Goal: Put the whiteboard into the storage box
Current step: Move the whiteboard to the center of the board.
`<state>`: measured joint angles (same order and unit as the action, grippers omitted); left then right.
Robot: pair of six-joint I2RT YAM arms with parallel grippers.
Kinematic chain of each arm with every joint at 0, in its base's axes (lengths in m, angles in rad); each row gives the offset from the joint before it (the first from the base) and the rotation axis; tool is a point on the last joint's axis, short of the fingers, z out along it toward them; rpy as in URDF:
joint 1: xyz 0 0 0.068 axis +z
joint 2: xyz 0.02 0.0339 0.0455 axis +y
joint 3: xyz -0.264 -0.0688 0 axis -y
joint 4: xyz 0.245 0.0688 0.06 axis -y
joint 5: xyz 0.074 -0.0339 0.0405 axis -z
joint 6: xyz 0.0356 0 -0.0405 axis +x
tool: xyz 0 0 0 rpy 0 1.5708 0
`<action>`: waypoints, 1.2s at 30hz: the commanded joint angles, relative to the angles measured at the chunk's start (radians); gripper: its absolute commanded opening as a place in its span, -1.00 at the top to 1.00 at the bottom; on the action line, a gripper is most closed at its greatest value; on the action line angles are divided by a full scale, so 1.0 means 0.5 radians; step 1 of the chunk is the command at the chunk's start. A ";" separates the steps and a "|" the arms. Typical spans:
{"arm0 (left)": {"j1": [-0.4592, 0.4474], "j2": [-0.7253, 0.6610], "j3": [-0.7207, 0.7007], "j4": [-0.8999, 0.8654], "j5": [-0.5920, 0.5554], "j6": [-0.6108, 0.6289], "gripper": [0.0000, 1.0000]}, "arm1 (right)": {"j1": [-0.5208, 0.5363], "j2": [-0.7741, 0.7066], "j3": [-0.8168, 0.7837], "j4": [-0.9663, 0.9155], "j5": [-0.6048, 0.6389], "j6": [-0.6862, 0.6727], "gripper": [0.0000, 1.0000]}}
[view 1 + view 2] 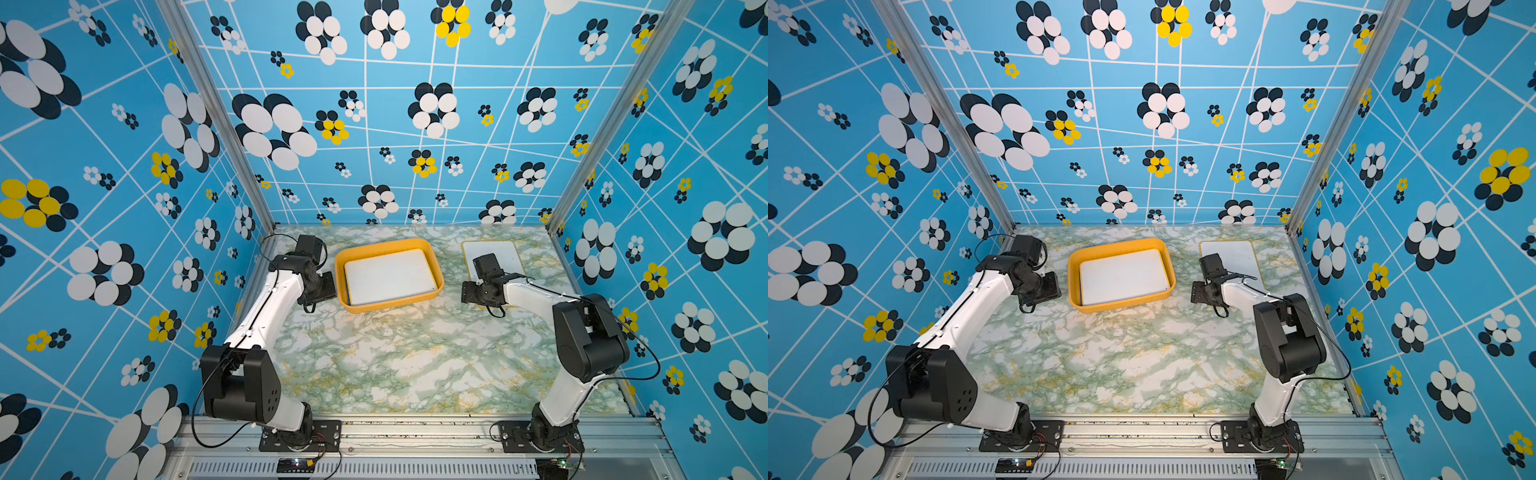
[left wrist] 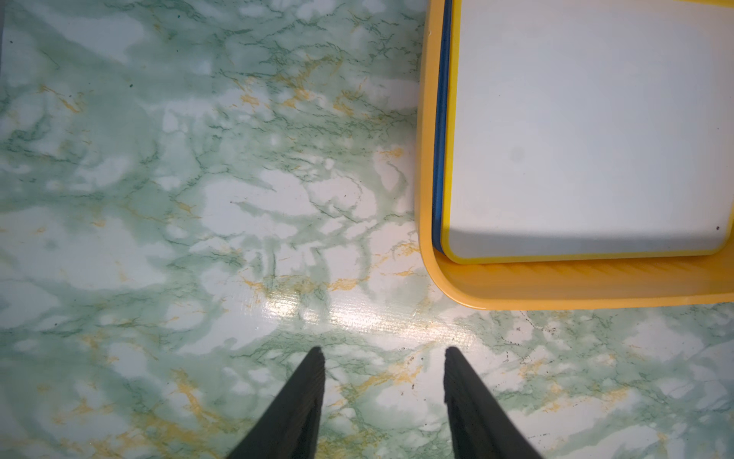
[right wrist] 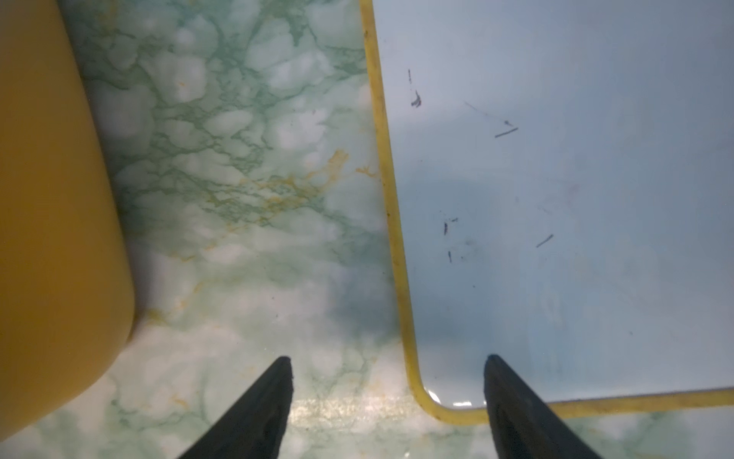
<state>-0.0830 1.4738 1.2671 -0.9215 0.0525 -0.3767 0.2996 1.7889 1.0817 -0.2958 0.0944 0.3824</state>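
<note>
top views: high front, angled down | wrists: close, downward, sharing storage box (image 2: 556, 286)

The orange-yellow storage box (image 1: 390, 302) is holding whiteboards stacked flat; a yellow-edged whiteboard (image 1: 500, 251) is lying on the tabletop (image 1: 395, 353) toward my right, apart from it.

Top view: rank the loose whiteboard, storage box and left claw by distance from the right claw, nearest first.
1. loose whiteboard: its near corner sits right below the right claw.
2. storage box: next over, to the left.
3. left claw: beyond the box's far side.
</note>
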 commanded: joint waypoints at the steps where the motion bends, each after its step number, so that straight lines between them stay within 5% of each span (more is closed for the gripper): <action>1: 0.035 -0.062 -0.074 -0.075 -0.009 -0.022 -0.03 | -0.010 0.006 -0.034 -0.008 -0.082 0.069 -0.56; 22: 0.069 -0.319 -0.263 -0.118 0.053 -0.057 -0.07 | 0.013 -0.105 -0.334 -0.118 -0.213 0.234 -0.53; 36: 0.116 -0.446 -0.345 -0.127 0.148 -0.043 -0.09 | 0.319 -0.173 -0.577 -0.139 -0.337 0.453 -0.49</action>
<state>-0.0387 1.2823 1.1110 -0.9607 0.1062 -0.4026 0.4191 1.6623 0.8803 -0.2146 0.0391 0.5190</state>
